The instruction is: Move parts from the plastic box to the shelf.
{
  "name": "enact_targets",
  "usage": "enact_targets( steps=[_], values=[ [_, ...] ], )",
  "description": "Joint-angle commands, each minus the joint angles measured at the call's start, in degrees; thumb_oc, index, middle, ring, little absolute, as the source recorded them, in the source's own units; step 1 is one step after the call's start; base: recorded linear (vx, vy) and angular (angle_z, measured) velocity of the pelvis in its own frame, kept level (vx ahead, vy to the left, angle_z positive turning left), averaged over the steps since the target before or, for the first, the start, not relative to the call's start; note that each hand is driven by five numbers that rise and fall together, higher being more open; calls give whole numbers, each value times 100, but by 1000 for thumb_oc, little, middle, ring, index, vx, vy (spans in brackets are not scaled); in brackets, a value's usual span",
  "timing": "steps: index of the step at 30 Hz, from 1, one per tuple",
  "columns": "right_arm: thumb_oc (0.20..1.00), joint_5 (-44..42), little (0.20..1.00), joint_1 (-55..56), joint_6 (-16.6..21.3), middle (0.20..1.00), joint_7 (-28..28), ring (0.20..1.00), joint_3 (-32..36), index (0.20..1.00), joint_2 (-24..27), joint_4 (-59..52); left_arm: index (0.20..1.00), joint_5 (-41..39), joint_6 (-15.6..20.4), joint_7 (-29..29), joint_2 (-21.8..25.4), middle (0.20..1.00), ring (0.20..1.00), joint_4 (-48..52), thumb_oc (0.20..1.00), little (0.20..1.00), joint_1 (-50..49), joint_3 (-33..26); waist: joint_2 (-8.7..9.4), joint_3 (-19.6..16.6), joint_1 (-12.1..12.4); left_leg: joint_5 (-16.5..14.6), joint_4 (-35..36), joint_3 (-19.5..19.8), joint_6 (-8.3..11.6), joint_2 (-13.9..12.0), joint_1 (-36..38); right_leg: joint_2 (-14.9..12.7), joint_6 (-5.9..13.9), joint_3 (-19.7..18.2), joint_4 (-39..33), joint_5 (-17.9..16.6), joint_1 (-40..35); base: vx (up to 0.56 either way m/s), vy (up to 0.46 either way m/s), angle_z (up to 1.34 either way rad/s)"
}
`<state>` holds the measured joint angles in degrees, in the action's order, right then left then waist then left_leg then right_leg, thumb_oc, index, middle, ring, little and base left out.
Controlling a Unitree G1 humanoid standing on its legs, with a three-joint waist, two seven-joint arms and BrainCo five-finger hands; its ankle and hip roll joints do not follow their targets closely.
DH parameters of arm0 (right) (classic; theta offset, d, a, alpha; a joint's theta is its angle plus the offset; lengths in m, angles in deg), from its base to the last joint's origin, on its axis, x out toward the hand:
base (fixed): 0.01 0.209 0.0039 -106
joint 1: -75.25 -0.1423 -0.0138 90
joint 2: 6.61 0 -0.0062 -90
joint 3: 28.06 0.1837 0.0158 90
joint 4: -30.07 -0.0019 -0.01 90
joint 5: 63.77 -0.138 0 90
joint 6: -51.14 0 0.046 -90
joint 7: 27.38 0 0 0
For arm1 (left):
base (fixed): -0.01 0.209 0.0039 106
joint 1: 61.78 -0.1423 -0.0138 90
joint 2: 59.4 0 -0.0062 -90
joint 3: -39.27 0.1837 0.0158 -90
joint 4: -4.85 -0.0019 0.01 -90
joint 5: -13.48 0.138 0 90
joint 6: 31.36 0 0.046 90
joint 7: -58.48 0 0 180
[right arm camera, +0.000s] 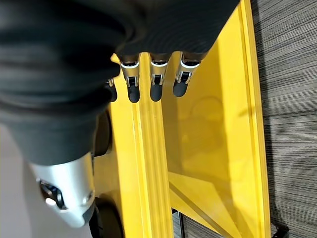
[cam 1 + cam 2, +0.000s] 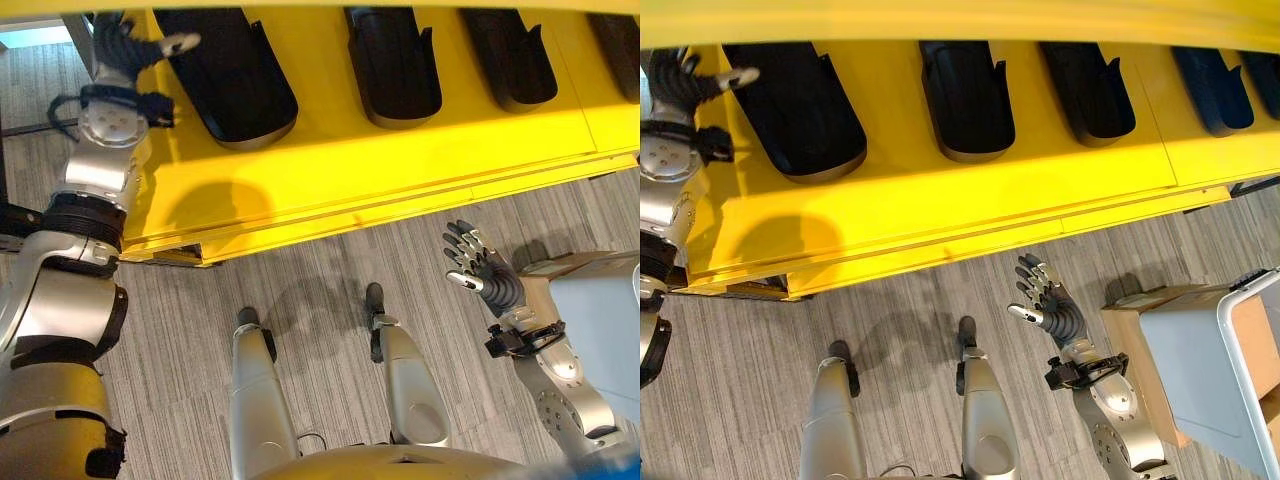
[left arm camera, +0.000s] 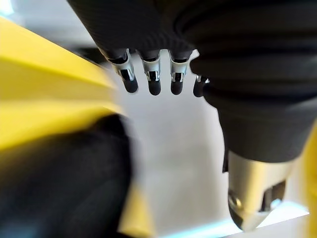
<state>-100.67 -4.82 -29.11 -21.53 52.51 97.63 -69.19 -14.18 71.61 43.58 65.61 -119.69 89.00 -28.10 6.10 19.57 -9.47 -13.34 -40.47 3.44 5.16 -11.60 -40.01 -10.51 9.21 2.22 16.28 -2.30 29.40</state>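
Several black moulded parts lie side by side on the yellow shelf (image 2: pixel 400 165), among them the leftmost part (image 2: pixel 225 75) and its neighbour (image 2: pixel 395 65). My left hand (image 2: pixel 125 40) is up at the shelf's left end, beside the leftmost part, its thumb reaching over that part's edge. In the left wrist view its fingers (image 3: pixel 151 79) are straight and hold nothing, with the black part (image 3: pixel 59 183) close by. My right hand (image 2: pixel 1050 305) hangs open and empty over the floor in front of the shelf. Its fingers (image 1: pixel 156 84) point at the shelf's yellow edge (image 1: pixel 208 124).
The pale plastic box (image 2: pixel 1200 370) with a white rim stands on a brown stand at the lower right, beside my right arm. Grey striped floor (image 2: pixel 910 300) runs along the shelf's front. More black parts (image 2: pixel 1210 85) lie further right on the shelf.
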Motion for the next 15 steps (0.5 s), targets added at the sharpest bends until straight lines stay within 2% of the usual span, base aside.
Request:
enact_targets(
  steps=[1,8,15],
  values=[
    [1000,-83,1000,25,344,1000,-18,1000,511,1000,236,-261,1000,-111,387,23,412,1000,1000,372,1000,1000,106,-59,-233,-193,-9,45,500,-268,-163,127,246,-137,-67,-38,676,720,-93,0,0,0],
    [1000,-32,1000,58,374,1000,-95,1000,543,1000,194,-279,1000,-462,585,27,191,1000,1000,1018,1000,1000,-286,-313,-241,-169,16,60,541,-258,-160,127,320,-139,-80,-27,694,733,-136,0,0,0],
    [1000,63,1000,64,400,1000,-167,1000,584,1000,137,-299,1000,-127,681,-46,-49,1000,1000,1895,1000,1000,-1061,-763,-227,-154,39,77,609,-239,-145,122,449,-140,-105,-27,734,775,-216,-1,-2,0]
  ],
)
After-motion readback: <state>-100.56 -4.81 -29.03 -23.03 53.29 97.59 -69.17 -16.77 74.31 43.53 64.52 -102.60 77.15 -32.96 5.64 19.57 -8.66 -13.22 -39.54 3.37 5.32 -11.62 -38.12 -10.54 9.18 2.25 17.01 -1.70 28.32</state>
